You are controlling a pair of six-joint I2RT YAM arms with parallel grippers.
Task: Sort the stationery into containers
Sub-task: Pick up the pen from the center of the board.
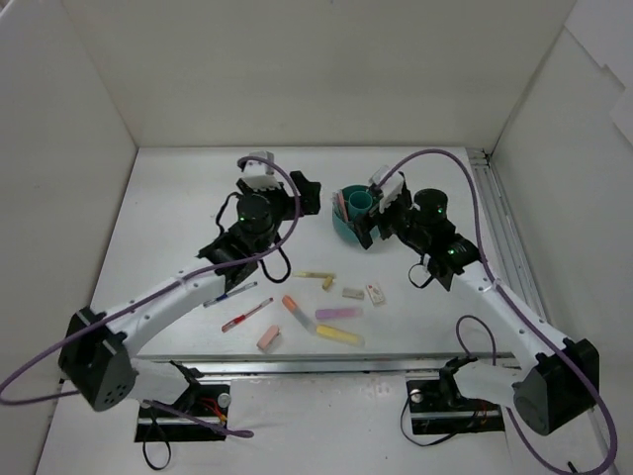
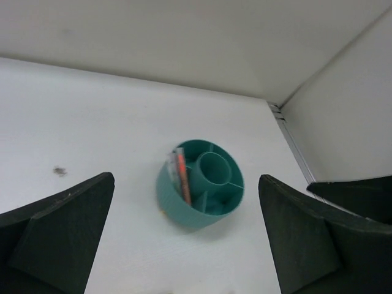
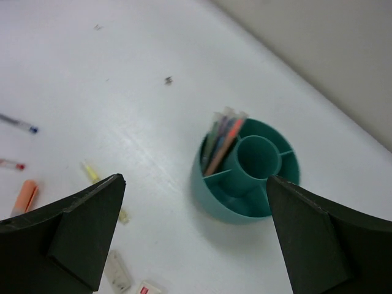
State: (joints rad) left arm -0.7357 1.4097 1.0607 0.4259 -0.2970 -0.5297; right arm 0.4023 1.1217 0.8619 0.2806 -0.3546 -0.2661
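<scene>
Top external view: the teal cup [image 1: 354, 213] stands on the white table [image 1: 178, 228] toward the far side, right of centre. It has a round tube in the middle and dividers around it. A few pens [image 1: 341, 205] stand in its left compartment; the right wrist view shows them as a tight bunch [image 3: 222, 139] leaning against the rim, with orange and blue among them.

The left gripper [image 1: 302, 190] hangs just left of the cup and faces it. In the left wrist view its 2 fingers [image 2: 61, 233] are wide apart with nothing between them. The right gripper [image 1: 374, 230] sits at the cup's near right side, well above its rim and not touching it. In the right wrist view its fingers [image 3: 73, 233] are also spread wide and hold nothing.

The rest of the stationery lies loose on the table, near of the cup and between the 2 arms:
- a blue pen [image 1: 229, 295] and a red pen [image 1: 247, 315] on the left
- an orange highlighter [image 1: 295, 309]
- a pink eraser [image 1: 269, 338], nearest the table edge
- a thin yellow marker [image 1: 315, 275]
- a purple highlighter [image 1: 338, 313], with a yellow highlighter [image 1: 338, 335] just near of it
- 2 small white erasers [image 1: 353, 292] side by side on the right.
</scene>
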